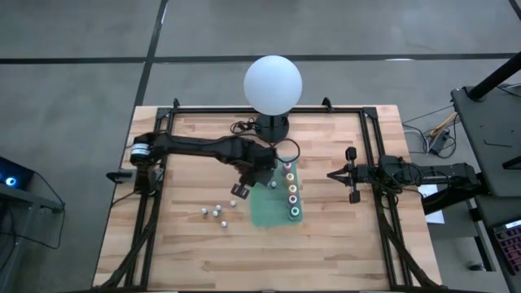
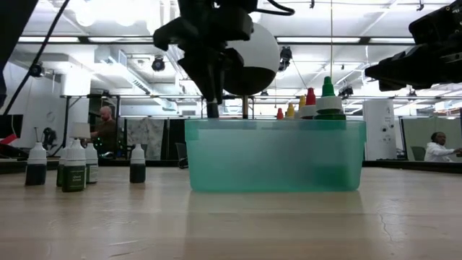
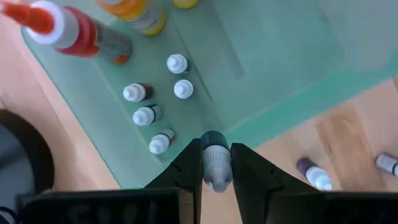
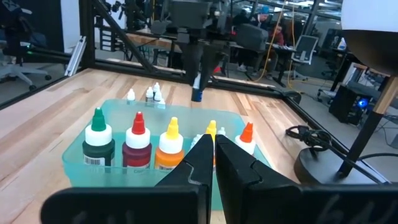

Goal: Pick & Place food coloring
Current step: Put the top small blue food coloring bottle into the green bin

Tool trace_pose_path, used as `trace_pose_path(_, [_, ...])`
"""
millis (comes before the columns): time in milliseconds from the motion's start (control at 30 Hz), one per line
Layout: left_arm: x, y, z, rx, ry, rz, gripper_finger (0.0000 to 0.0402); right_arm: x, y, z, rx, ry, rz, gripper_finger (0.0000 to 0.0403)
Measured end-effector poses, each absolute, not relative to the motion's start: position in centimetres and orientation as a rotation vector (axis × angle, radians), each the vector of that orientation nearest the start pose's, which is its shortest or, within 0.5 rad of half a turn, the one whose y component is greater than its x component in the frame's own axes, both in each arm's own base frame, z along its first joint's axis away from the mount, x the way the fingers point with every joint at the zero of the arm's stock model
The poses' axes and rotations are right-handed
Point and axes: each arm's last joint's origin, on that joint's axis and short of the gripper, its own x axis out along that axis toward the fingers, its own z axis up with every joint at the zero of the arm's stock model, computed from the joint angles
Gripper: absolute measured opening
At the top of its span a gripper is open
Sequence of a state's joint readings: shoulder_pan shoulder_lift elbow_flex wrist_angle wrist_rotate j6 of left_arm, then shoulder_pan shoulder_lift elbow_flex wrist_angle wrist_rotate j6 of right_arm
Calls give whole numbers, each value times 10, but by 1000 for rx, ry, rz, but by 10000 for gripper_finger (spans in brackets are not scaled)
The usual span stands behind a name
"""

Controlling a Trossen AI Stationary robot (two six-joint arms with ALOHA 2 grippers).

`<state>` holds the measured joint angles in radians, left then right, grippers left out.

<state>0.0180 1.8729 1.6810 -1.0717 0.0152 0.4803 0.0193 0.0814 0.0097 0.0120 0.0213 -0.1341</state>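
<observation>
Over the far-left part of a green translucent tub, my left gripper is shut on a small dark food coloring bottle. Several big bottles with coloured tops stand in a row along the tub's right side. Several small whitish-capped bottles stand on the tub's floor. More small bottles stand on the table to the tub's left. My right gripper waits shut at the table's right side, holding nothing. My left gripper pinches the small bottle by its whitish cap end between the two fingers. The fingers come from above, pointing down. The bottle hangs upright below them with its dark body lowest, lifted clear above the tub's rim.
A white globe lamp on a black base stands at the table's far edge behind the tub, and its cable loops near the tub's far end. A black frame runs round the table. Bare wood lies near and right of the tub.
</observation>
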Motion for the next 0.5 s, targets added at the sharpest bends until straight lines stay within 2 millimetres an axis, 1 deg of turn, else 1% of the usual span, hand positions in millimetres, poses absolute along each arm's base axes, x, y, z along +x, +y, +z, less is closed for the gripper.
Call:
trace_pose_path(133, [386, 8, 274, 345, 1268, -273, 45, 102, 1, 162, -135, 60, 1, 9])
trace_pose_path(233, [389, 10, 270, 317, 1311, -263, 45, 102, 1, 162, -133, 59, 1, 9])
trace_pose_path(433, [397, 10, 264, 267, 1334, -231, 45, 102, 1, 162, -135, 60, 2, 9])
trace_pose_path(500, [399, 10, 259, 249, 1346, -238, 45, 102, 1, 162, -133, 59, 2, 9])
